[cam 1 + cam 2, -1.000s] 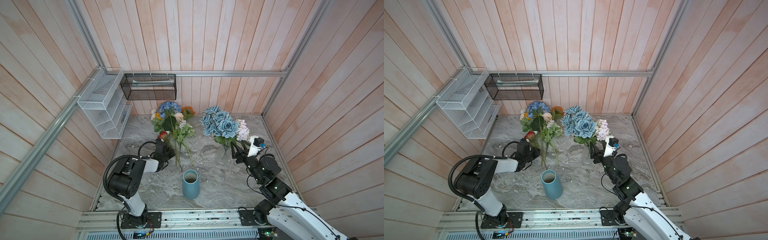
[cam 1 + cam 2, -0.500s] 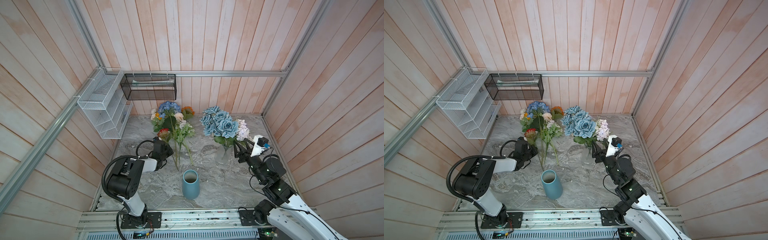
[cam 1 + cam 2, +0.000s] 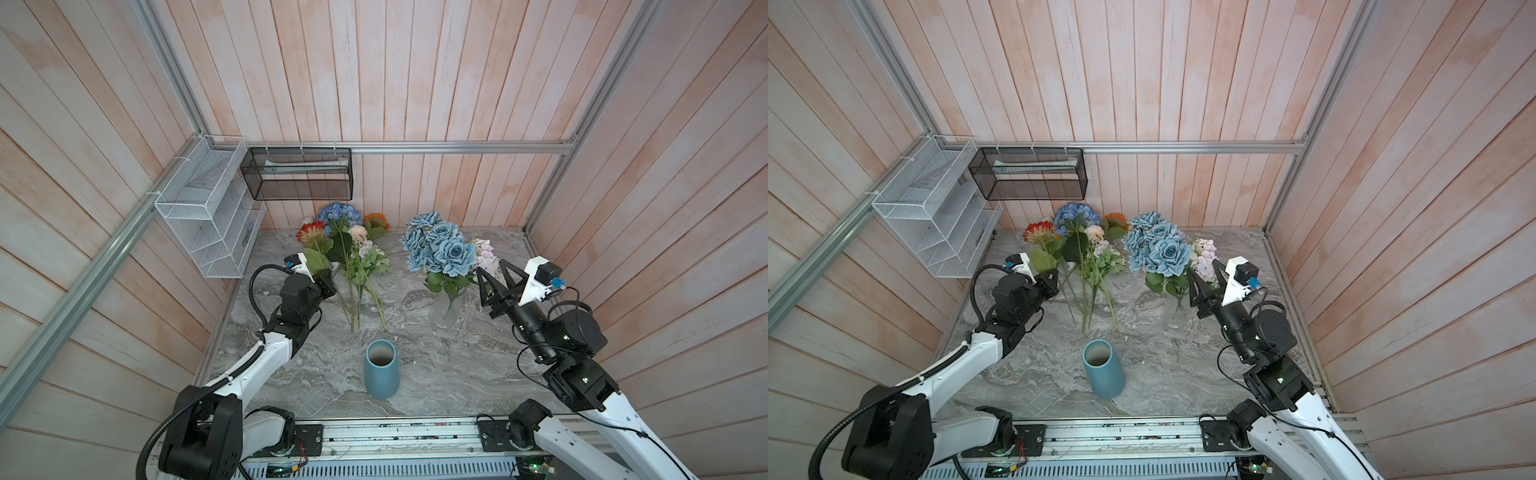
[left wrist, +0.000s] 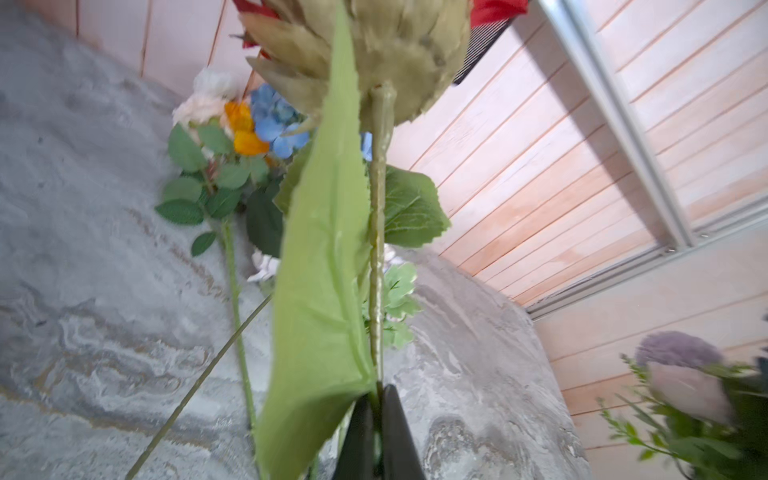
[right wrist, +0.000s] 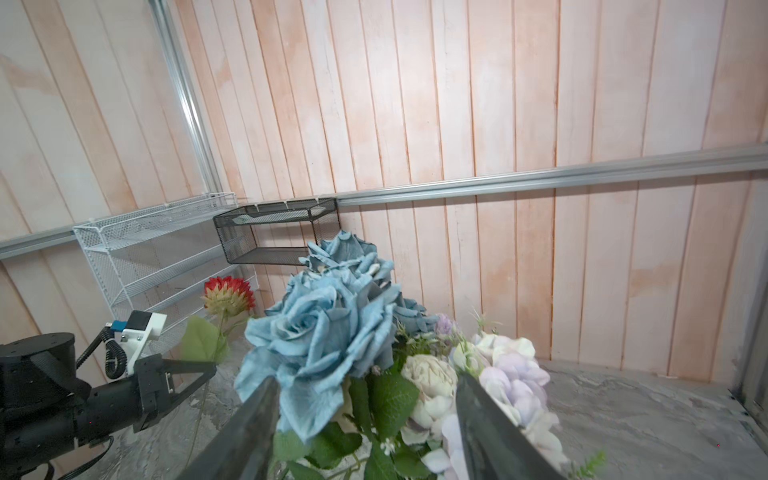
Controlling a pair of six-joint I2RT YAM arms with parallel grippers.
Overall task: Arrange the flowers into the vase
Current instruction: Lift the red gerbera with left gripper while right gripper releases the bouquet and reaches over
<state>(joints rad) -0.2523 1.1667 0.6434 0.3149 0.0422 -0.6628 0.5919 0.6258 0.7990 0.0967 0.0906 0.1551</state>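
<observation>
While the left gripper (image 4: 376, 399) is pinched tight on the stem of the red flower (image 4: 376, 249), low down just under a big leaf, the right gripper (image 3: 490, 268) stands spread wide and holds nothing.
- Red flower: head raised off the marble table (image 3: 436, 374) at the back left; stem runs from the closed jaws up to the bloom.
- Right gripper: tips hover just beside the lilac blooms (image 3: 484, 257), and whether they touch cannot be told. In the right wrist view the two fingers (image 5: 249, 419) frame the bouquet.
- Vases, two: blue vase (image 3: 380, 382), upright, front centre, nothing in it; glass vase (image 3: 444, 309), right of centre, holding the dusty-blue roses (image 3: 440, 249) and the lilac blooms.
- Loose flowers (image 3: 357, 266): lying on the table at back centre, heads toward the wall; blue, orange, peach and white blooms. Stems overlap, so no sure count.
- Wall racks, two: white wire rack (image 3: 199, 232), black mesh basket (image 3: 297, 174).
</observation>
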